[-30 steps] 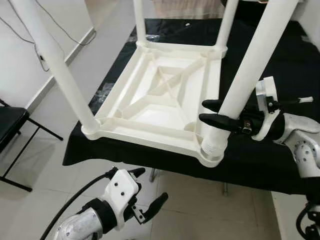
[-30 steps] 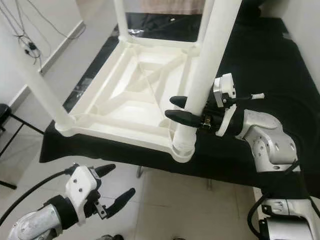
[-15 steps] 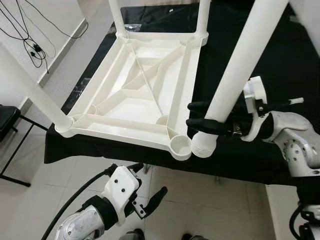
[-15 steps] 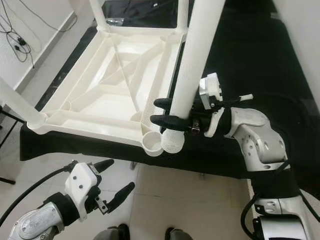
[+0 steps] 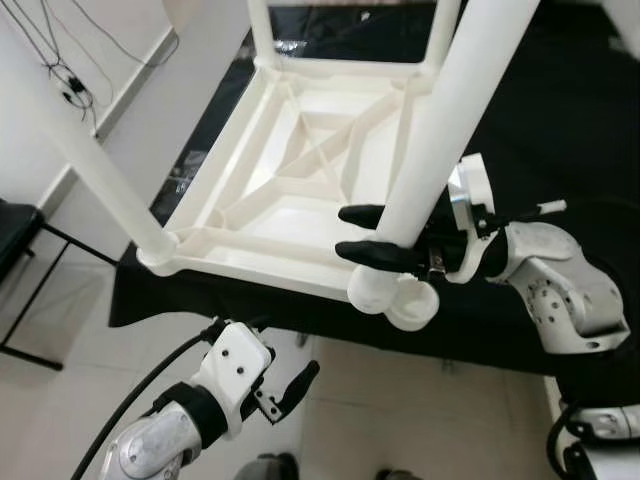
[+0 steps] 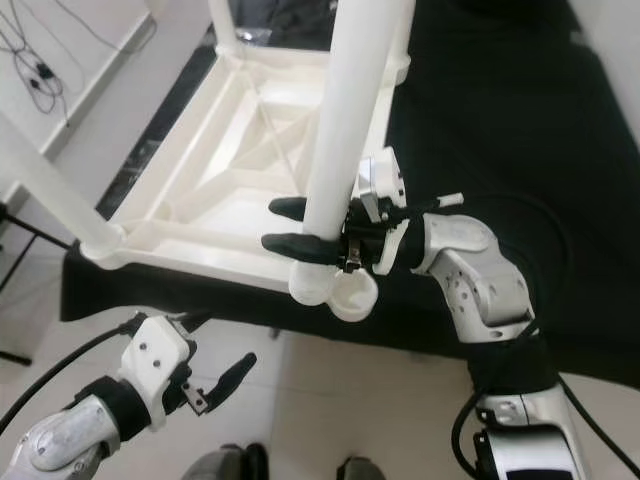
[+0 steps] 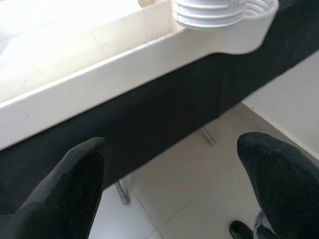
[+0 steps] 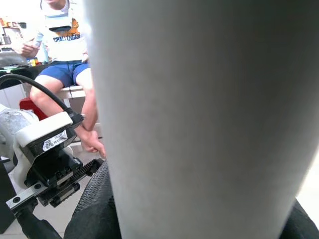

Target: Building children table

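Note:
An upside-down white plastic tabletop [image 5: 250, 262] lies on a table under a black cloth [image 5: 560, 130]. Three white legs stand in its corners, one being the near left leg [image 5: 90, 150]. My right gripper [image 5: 344, 232] is shut on a fourth white leg [image 5: 440, 120] and holds it tilted. The leg's threaded end [image 5: 375, 290] hangs just left of the near right corner socket [image 5: 415, 305], outside it. My left gripper [image 5: 285, 355] is open below the table's front edge. In the left wrist view its fingertips [image 7: 75, 184] point up at that corner.
A black chair [image 5: 15, 235] stands at the left by the wall, where cables [image 5: 60, 70] hang. Pale tiled floor [image 5: 450, 420] lies below the table's front edge. A person [image 8: 65, 55] sits in the background of the right wrist view.
The camera has shifted. A second ago the held leg's threaded end sat over the corner socket. It then went to the socket's right and now hangs at its left.

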Motion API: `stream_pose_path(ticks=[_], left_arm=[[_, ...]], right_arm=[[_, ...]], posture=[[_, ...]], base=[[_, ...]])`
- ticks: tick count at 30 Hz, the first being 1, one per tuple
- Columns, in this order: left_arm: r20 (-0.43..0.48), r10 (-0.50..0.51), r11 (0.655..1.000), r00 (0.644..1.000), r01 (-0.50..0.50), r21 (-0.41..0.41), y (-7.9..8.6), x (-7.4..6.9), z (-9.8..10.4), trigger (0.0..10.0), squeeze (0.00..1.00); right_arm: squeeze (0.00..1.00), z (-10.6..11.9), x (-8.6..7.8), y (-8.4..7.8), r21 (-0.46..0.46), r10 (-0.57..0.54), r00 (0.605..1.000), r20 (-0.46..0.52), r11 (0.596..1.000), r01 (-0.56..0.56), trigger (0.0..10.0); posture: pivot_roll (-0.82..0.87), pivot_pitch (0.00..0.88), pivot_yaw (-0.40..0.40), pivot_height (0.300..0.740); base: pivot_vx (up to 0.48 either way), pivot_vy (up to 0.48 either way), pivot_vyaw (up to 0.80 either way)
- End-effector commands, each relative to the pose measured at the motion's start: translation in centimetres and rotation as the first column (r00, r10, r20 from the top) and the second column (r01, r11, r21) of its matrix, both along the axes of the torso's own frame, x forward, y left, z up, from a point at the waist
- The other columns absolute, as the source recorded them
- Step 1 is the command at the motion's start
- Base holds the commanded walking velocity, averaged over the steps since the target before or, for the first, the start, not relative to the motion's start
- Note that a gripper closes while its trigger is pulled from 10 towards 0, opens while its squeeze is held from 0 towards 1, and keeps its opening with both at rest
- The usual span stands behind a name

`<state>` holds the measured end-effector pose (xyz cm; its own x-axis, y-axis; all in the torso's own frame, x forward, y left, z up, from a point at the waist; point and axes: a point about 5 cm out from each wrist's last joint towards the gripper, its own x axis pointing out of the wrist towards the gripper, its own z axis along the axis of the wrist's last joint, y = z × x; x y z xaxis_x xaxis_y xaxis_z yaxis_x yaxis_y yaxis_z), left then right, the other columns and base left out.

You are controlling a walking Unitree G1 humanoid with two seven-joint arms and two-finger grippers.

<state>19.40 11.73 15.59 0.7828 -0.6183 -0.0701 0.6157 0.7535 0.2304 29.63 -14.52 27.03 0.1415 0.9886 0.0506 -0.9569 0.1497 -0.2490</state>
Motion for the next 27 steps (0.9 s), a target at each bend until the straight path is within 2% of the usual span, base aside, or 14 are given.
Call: stream_pose_path(ticks=[1,6,16,27], left_arm=[[-0.017,-0.013,0.999,1.000,0.013,0.034,0.0,-0.3,-0.6,10.0,0.00],[-0.014,-0.027,0.999,1.000,0.028,0.040,-0.1,-0.4,-0.5,10.0,0.00],[-0.020,-0.110,0.993,0.994,0.111,0.044,-0.3,-1.0,-0.5,10.0,0.00],[-0.013,-0.123,0.992,0.992,0.123,0.033,-0.3,-1.1,-0.4,10.0,0.00]], right_arm=[[0.00,0.0,-0.7,0.4,-0.031,0.046,0.999,0.028,0.999,-0.045,10.0],[0.00,-0.5,-0.6,0.4,-0.056,0.037,0.999,0.030,0.998,-0.035,10.0],[0.00,-0.2,0.5,-2.6,-0.107,-0.078,0.996,0.051,0.991,0.083,10.0],[0.00,0.7,1.2,-4.8,-0.097,-0.161,0.984,0.069,0.981,0.167,10.0]], posture=[[0.02,0.263,0.049,0.740],[0.02,0.264,0.051,0.740],[0.03,0.274,0.059,0.740],[0.03,0.287,0.064,0.740]], base=[[0.000,0.000,0.00],[0.000,0.000,0.00],[0.000,0.000,0.00],[0.000,0.000,0.00]])
